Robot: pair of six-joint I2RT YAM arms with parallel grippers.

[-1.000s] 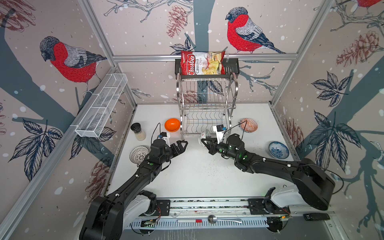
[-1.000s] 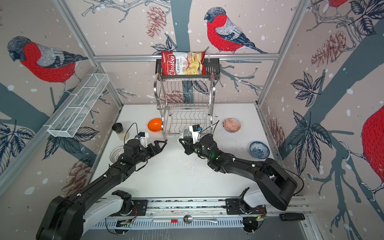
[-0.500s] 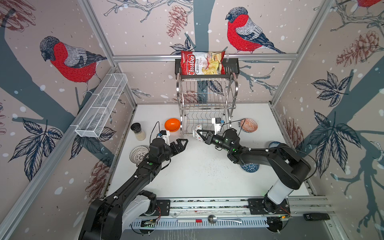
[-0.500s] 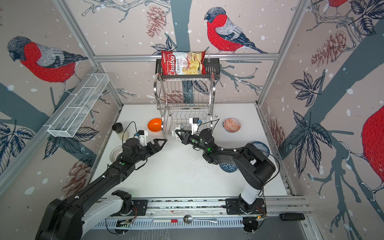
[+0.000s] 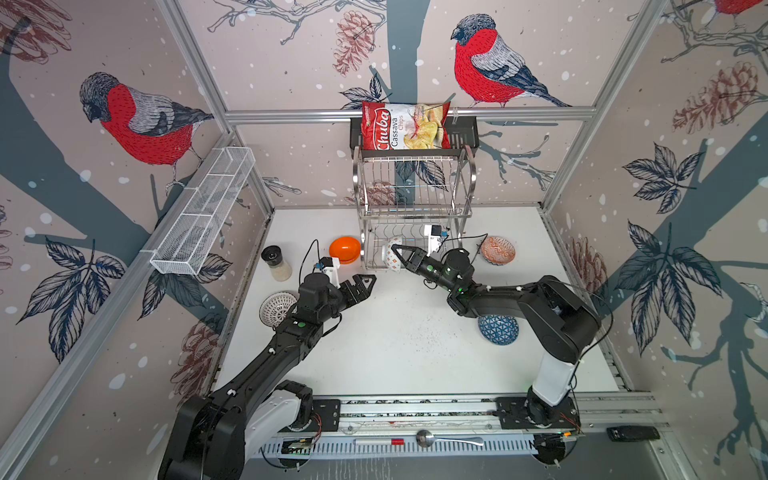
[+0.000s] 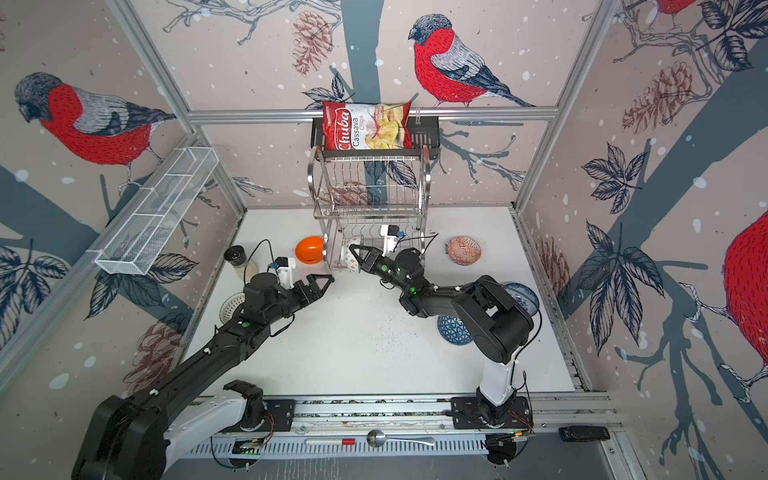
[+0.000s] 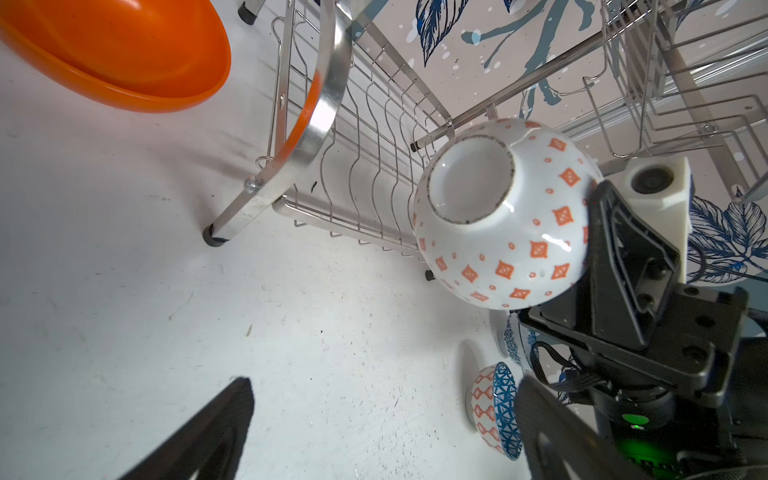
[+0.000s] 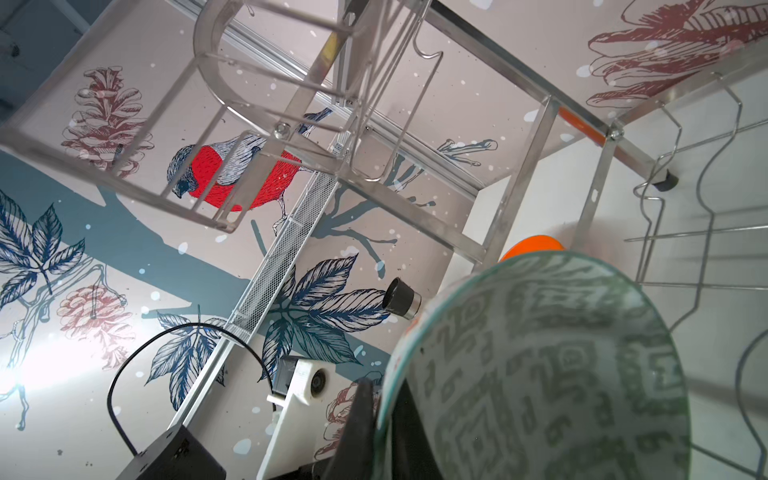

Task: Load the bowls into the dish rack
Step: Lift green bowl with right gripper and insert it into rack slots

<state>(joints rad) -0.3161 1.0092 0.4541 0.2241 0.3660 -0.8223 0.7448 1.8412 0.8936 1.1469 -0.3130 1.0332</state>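
Note:
My right gripper is shut on the rim of a bowl, white with orange diamonds outside and grey-green inside. It holds the bowl tilted at the front of the dish rack's lower tier. In the right wrist view the gripper pinches the rim. My left gripper hangs open and empty over the table, left of the rack. An orange bowl lies beside the rack's left frame.
On the table lie a red-orange patterned bowl, a dark-blue triangle bowl, a blue-floral bowl and a white ribbed bowl. A glass shaker jar stands at the left. A white mesh basket hangs on the left wall.
My right arm has carried the held bowl left and back, up to the rack's lower tier, and its elbow has folded back off the triangle bowl. The left arm has risen slightly.

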